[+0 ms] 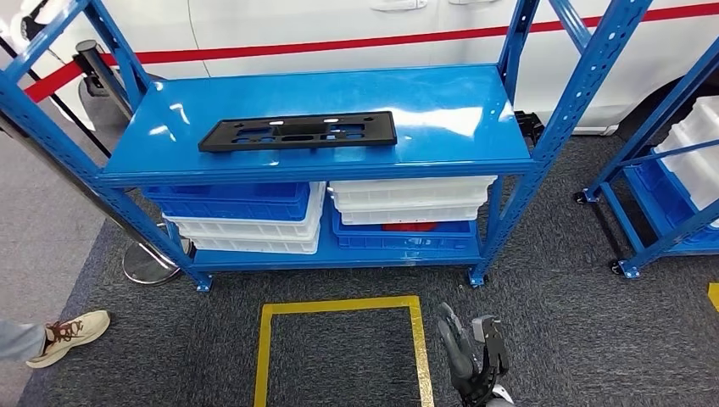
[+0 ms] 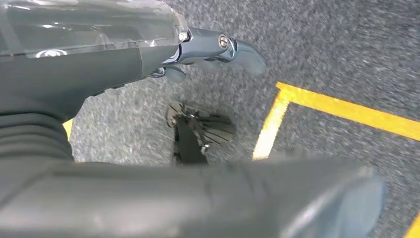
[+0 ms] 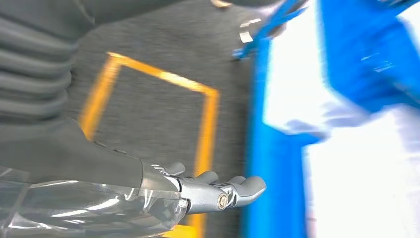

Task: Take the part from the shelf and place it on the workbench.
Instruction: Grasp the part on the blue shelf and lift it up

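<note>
over the grey carpet (image 1: 551, 339), right robot hand (image 1: 475, 352) hangs loosely open, empty.

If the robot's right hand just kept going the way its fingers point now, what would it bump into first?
Probably the blue shelf. In the head view the right hand hangs low with fingers aimed forward over the grey carpet, toward the shelf's lower corner, near the stacked bins. Depth is hard to judge, so it might pass beside the post.

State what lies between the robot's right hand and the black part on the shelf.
In the head view: carpet with yellow floor tape, then stacked bins under the shelf top, between right hand and black part.
</note>
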Motion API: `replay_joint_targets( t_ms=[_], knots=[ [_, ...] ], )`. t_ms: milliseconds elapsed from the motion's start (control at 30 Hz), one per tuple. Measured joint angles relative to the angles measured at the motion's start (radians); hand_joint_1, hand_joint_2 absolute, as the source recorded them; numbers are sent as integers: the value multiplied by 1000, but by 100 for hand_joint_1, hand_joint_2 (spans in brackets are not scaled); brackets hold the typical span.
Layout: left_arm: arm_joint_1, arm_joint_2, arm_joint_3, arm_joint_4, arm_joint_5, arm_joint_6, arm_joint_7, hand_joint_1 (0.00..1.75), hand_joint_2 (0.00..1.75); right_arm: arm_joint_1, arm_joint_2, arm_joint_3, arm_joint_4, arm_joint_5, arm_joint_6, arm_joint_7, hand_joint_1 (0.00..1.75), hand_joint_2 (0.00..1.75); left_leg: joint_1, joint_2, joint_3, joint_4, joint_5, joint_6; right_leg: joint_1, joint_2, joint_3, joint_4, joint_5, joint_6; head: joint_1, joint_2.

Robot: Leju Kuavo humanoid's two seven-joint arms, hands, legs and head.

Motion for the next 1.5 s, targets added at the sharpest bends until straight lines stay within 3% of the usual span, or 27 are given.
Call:
replay_joint_targets(
  t_ms=[67, 100, 133, 167, 233, 300, 367, 467, 567, 600, 633, 667, 767, 833, 900, 967, 1067, 1133, 1167, 1200, 1233, 1300, 1433, 1500],
  knots=[
    [0, -1, 6, 3, -3, -1, 0, 0, 0, 5, 6, -1, -86, -4, 14, -13, 0, 0, -14, -21, -76, 142, -59, 16, 9, 4, 1, -1, -1, -7, -2, 0],
    [2, -1, 10, 4, -5, -1, 0, 0, 0, 7, 8, -1, -129, -5, 20, -20, 0, 0, -23, -28, -110, 195, -69, 25, 15, 8, 2, -1, -2, -10, -2, 0],
    [4, -2, 13, 5, -6, 0, 1, 0, 0, 8, 10, 1, -172, -6, 26, -26, 0, 0, -33, -33, -128, 214, -58, 35, 22, 12, 4, -1, -3, -13, -2, 0],
    [6, -2, 14, 5, -6, 0, 1, 0, 0, 7, 11, 5, -212, -6, 30, -33, 0, 0, -43, -38, -128, 193, -27, 49, 29, 17, 7, -1, -4, -15, -2, 0],
    [6, 0, 18, 5, -8, 1, 2, 0, 0, 4, 12, 17, -292, -6, 35, -44, 0, 0, -63, -50, -97, 88, 48, 86, 39, 24, 12, -1, -6, -19, 0, 0],
    [5, 0, 24, 6, -11, 3, 2, 0, 0, 0, 11, 35, -373, -6, 38, -55, 0, 0, -79, -60, -71, 6, 82, 107, 38, 29, 10, -2, -5, -16, 3, 0],
    [4, -2, 30, 7, -14, 5, 2, 0, 0, -4, 10, 52, -456, -4, 38, -66, 0, 0, -86, -59, -63, -20, 82, 107, 32, 33, 6, -7, 1, -7, 2, 0],
    [3, -4, 40, 7, -16, 7, 2, 0, 0, -11, 2, 79, -578, -3, 36, -81, 0, 0, -75, -52, -48, -56, 100, 107, 32, 23, -4, 13, -16, 9, 3, 0],
    [3, -7, 50, 7, -17, 8, 2, 0, 0, -25, -11, 108, -685, -2, 32, -96, 0, 0, -72, -44, -44, -67, 107, 110, 30, 6, -80, 168, -96, 21, 8, 0],
    [3, -8, 54, 7, -18, 8, 2, 0, 0, -27, -16, 119, -720, -1, 30, -100, 0, 0, -72, -42, -44, -67, 107, 110, 27, 5, -103, 215, -110, 24, 8, 0],
    [3, -9, 59, 7, -19, 8, 3, 0, 0, -28, -22, 132, -758, -1, 29, -105, 0, 0, -72, -41, -44, -66, 106, 109, 25, 3, -111, 231, -105, 27, 8, 0],
    [3, -11, 63, 7, -19, 8, 4, 0, 0, -31, -28, 143, -793, -2, 27, -109, 0, 0, -72, -40, -44, -64, 105, 108, 24, 2, -101, 210, -82, 29, 8, 0],
    [2, -16, 76, 7, -22, 8, 5, 0, 0, -49, -46, 180, -908, -3, 23, -125, 0, 0, -74, -39, -44, -52, 96, 99, 25, -11, -13, 29, 4, 21, 8, 0],
    [2, -18, 87, 7, -24, 8, 6, 0, 0, -59, -57, 205, -984, -5, 23, -136, 0, 0, -77, -38, -47, -46, 91, 89, 30, -15, 11, -25, 13, 10, 7, 0],
    [2, -20, 98, 7, -26, 9, 7, 0, 0, -64, -69, 230, -1056, -7, 25, -146, 0, 0, -77, -36, -48, -46, 89, 79, 31, -12, 12, -31, 15, 0, 7, 0],
    [1, -22, 109, 7, -27, 8, 7, 0, 0, -74, -81, 252, -1125, -9, 29, -157, 0, 0, -75, -38, -58, -21, 67, 68, 27, -10, 15, -38, 19, -11, 6, 0],
    [2, -25, 127, 7, -29, 0, 6, 0, 0, -86, -99, 279, -1215, -14, 43, -174, 0, 0, -67, -41, -133, 144, -19, 54, 24, -9, 17, -43, 20, -21, 5, 0],
    [2, -26, 139, 7, -29, -8, 4, 0, 0, -85, -111, 293, -1261, -15, 54, -184, 0, 0, -61, -41, -177, 231, -39, 48, 24, -7, 17, -42, 19, -21, 6, 0],
    [3, -26, 145, 7, -28, -13, 2, 0, 0, -84, -116, 299, -1278, -14, 58, -188, 0, 0, -58, -41, -175, 222, -20, 47, 24, -6, 18, -42, 18, -20, 6, 0],
    [3, -26, 151, 7, -28, -16, 0, 0, 0, -83, -120, 305, -1291, -12, 62, -189, 0, 0, -56, -41, -155, 175, 14, 46, 23, -4, 20, -41, 17, -19, 6, 0],
    [2, -26, 156, 7, -27, -19, -2, 0, 0, -82, -124, 309, -1301, -10, 66, -190, 0, 0, -53, -41, -123, 106, 51, 45, 22, -2, 22, -41, 16, -16, 6, 0],
    [0, -27, 165, 7, -28, -24, -4, 0, 0, -82, -132, 315, -1313, -12, 73, -189, 0, 0, -54, -44, -70, -10, 91, 51, 24, 2, 23, -38, 14, -5, 6, 0],
    [-3, -30, 180, 7, -33, -26, -7, 0, 0, -82, -157, 330, -1315, -16, 74, -189, 0, 0, -61, -45, -56, -46, 95, 78, 22, 4, 22, -39, 15, 23, 7, 0],
    [-4, -32, 187, 7, -37, -26, -10, 0, 0, -83, -172, 334, -1309, -16, 77, -189, 0, 0, -60, -44, -51, -55, 100, 93, 19, 1, 3, 6, -13, 32, 7, 0]
  ],
)
